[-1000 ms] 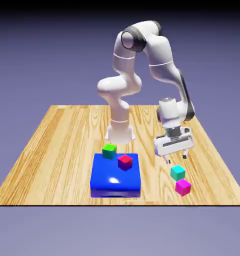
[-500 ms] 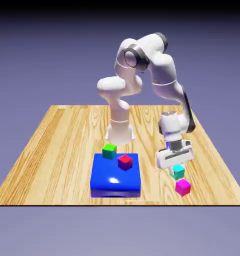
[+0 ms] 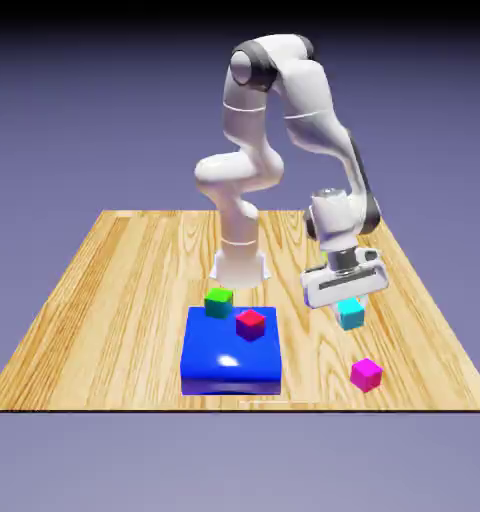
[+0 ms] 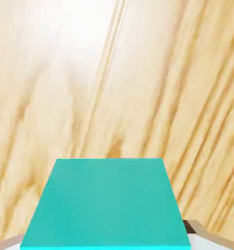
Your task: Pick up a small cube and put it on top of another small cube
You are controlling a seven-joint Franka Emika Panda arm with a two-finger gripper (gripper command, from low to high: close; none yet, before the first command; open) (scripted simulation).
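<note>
Exterior view shows the white robot arm's two-finger tool (image 3: 350, 306) clamped on the small plain turquoise cube (image 3: 351, 315), which hangs clear of the light wooden table (image 3: 104, 290) toward the exterior view's right. The hand view agrees: the turquoise cube (image 4: 107, 205) fills the lower part of the picture between the fingers, with only bare wood grain beyond it, so nothing lies directly under the tool at present.

Nearer the camera and a little further to the exterior view's right sits a small magenta cube (image 3: 365, 374) on the table, apart from the held cube. At the exterior view's left of centre lies a large glossy blue square slab (image 3: 231, 360), with a small green cube (image 3: 219, 301) at its far left corner and a small dark red cube (image 3: 250, 323) just beside it, nearer the middle.

Risks, as I judge them: the fingers seem to hold only the cube's upper part, so a quick swing might let it twist or slip out. Whichever cube is chosen as the base offers a very small top; a slight offset at release could leave the turquoise cube overhanging, and it would topple. Coming down too low, or off-centre, could shove the base cube sideways. If the base is on the slab, the neighbouring cube stands close enough that a finger might clip it. Opening while not yet seated would drop the cube and let it bounce.
</note>
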